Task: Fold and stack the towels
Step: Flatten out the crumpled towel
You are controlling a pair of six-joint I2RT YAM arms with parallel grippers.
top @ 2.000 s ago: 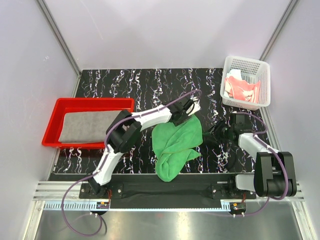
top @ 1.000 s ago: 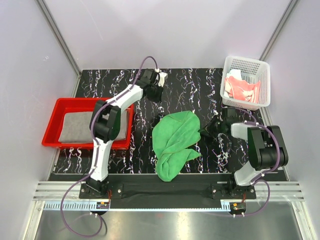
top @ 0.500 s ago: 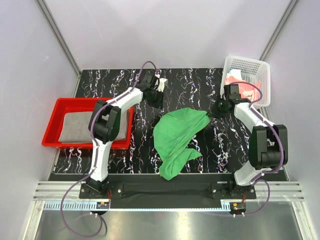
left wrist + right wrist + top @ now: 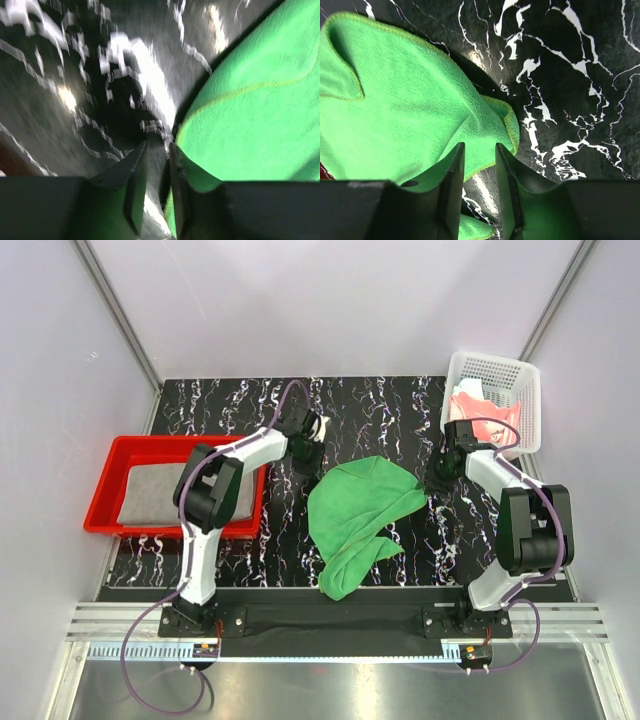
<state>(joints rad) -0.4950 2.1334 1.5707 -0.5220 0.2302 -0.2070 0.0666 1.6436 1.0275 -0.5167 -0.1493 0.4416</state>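
The bright green towel (image 4: 358, 508) lies crumpled in the middle of the black marbled table. My left gripper (image 4: 309, 447) sits low at the towel's back left edge; in the left wrist view its fingers (image 4: 159, 145) stand a narrow gap apart with only table between them and the green towel (image 4: 250, 115) just to their right. My right gripper (image 4: 437, 480) is at the towel's right corner; its fingers (image 4: 476, 146) are apart over that corner of the green towel (image 4: 410, 105), which lies flat. The grey towel (image 4: 178, 492) lies in the red tray. The salmon-pink towel (image 4: 482, 418) is in the basket.
The red tray (image 4: 118, 452) stands at the left. The white perforated basket (image 4: 500, 370) stands at the back right, with a pale cloth (image 4: 468, 390) beside the pink one. Grey walls close in the table on three sides.
My right gripper pulled the green towel's right corner out to the right and the corner now lies flat. My left gripper moved left to the towel's back left edge.
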